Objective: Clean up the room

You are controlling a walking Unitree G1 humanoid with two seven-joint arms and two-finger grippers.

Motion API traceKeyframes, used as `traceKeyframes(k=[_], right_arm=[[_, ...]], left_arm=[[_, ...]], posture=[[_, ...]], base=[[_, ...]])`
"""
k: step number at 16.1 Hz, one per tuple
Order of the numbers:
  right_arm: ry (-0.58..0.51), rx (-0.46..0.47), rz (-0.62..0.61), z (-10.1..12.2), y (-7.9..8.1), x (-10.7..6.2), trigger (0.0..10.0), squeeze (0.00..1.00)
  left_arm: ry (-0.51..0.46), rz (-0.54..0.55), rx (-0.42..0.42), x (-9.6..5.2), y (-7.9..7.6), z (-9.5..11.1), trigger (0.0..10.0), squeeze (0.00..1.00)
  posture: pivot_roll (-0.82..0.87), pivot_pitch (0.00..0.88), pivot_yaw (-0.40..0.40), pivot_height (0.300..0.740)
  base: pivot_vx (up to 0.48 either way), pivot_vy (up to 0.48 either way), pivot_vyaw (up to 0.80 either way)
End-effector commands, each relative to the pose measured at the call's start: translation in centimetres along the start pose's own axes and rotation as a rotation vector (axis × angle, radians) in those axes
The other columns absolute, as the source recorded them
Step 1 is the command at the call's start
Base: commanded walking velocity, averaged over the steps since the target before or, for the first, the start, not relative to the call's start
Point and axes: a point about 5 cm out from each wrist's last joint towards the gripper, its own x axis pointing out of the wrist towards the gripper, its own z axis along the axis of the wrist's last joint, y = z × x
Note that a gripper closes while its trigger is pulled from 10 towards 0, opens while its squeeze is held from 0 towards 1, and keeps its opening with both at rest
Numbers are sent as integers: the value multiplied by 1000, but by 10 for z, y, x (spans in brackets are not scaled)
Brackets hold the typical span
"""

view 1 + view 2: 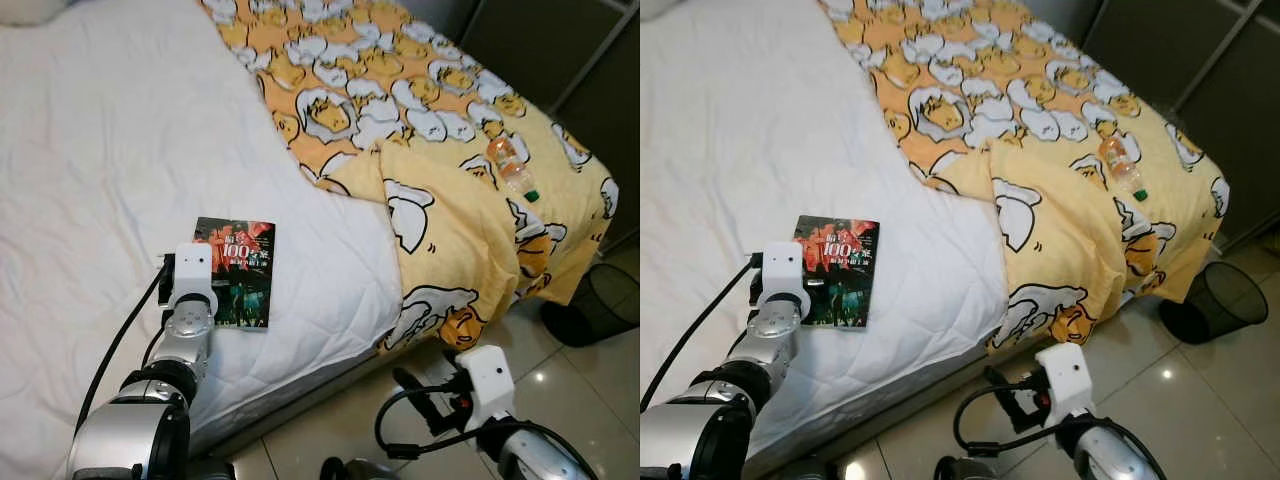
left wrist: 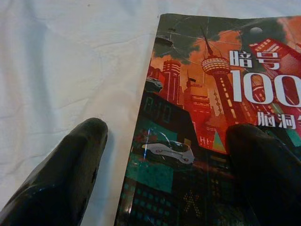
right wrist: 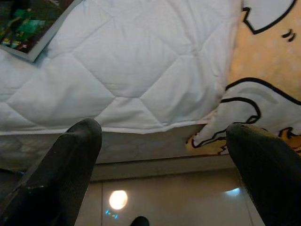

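A dark paperback book (image 1: 237, 270) with a red city cover lies flat on the white bed sheet (image 1: 100, 150), close to the bed's near edge. My left gripper (image 2: 164, 169) is open right at the book's left edge. One finger (image 2: 61, 179) rests on the sheet beside it and the other finger (image 2: 263, 174) lies over the cover. My right gripper (image 3: 169, 165) is open with nothing in it, over the tiled floor beside the bed. A plastic bottle (image 1: 512, 167) with an orange label lies on the yellow duvet (image 1: 440, 220).
The yellow patterned duvet drapes over the bed's right corner down to the floor. A black mesh waste bin (image 1: 600, 300) stands on the glossy tiles (image 1: 580, 380) at the right. Dark wardrobe doors (image 1: 560, 50) close the far right.
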Motion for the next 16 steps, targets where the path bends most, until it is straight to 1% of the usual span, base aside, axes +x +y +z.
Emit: traceKeyframes(k=[1, 2, 4, 5, 6, 7, 8, 9, 10, 11, 13, 14, 15, 16], right_arm=[[5, 9, -8, 1, -3, -4, 10000, 0], [8, 11, -8, 1, -3, -4, 10000, 0], [24, 19, -1, -1, -2, -5, 10000, 0], [35, 38, 25, -3, 0, -5, 10000, 0], [47, 63, 67, -3, 3, -5, 10000, 0], [83, 71, 148, -6, 6, -6, 10000, 0], [112, 77, 200, -8, 6, -6, 10000, 0], [123, 55, 206, -8, -2, -2, 10000, 0], [121, 39, 190, -4, -13, 6, 10000, 0], [101, 30, 158, 4, -26, 15, 10000, 0], [88, 19, 154, 11, -31, 20, 10000, 0], [88, 19, 154, 11, -31, 20, 10000, 0], [81, 21, 157, 14, -32, 23, 10000, 0], [75, 23, 165, 15, -32, 25, 10000, 0]], left_arm=[[29, -29, -3, -2, -3, -8, 10000, 0], [49, -16, -4, -3, 1, -12, 10000, 0], [117, -23, -47, -5, 9, -24, 10000, 0], [151, -61, -79, -6, 10, -29, 10000, 0], [177, -104, -92, -6, 9, -32, 10000, 0], [221, -161, -119, -8, 8, -38, 10000, 0], [257, -218, -144, -11, 5, -42, 10000, 0], [264, -216, -138, -10, 8, -43, 10000, 0], [284, -236, -166, -10, 10, -44, 10000, 0], [313, -288, -226, -10, 9, -43, 10000, 0], [317, -327, -204, -10, 8, -41, 10000, 0], [317, -327, -204, -10, 8, -41, 10000, 0], [362, -349, -160, -13, 4, -48, 0, 0], [390, -355, -171, -15, 2, -52, 0, 0]], posture=[[-108, 131, -168, 740], [-107, 133, -167, 740], [-107, 133, -165, 740], [-102, 133, -158, 740], [-101, 134, -156, 740], [-91, 136, -147, 740], [-89, 136, -146, 740], [-80, 139, -139, 740], [-70, 138, -132, 740], [-63, 134, -127, 740], [-60, 130, -124, 740], [-60, 130, -124, 740], [-60, 130, -124, 740], [-60, 130, -123, 740]], base=[[0, 0, 0], [0, 0, 0], [0, 0, 0], [0, 0, 0], [0, 0, 0], [0, 0, 0], [0, 0, 0], [0, 0, 0], [0, 0, 0], [0, 0, 0], [0, 0, 0], [0, 0, 0], [0, 0, 0], [0, 0, 0]])
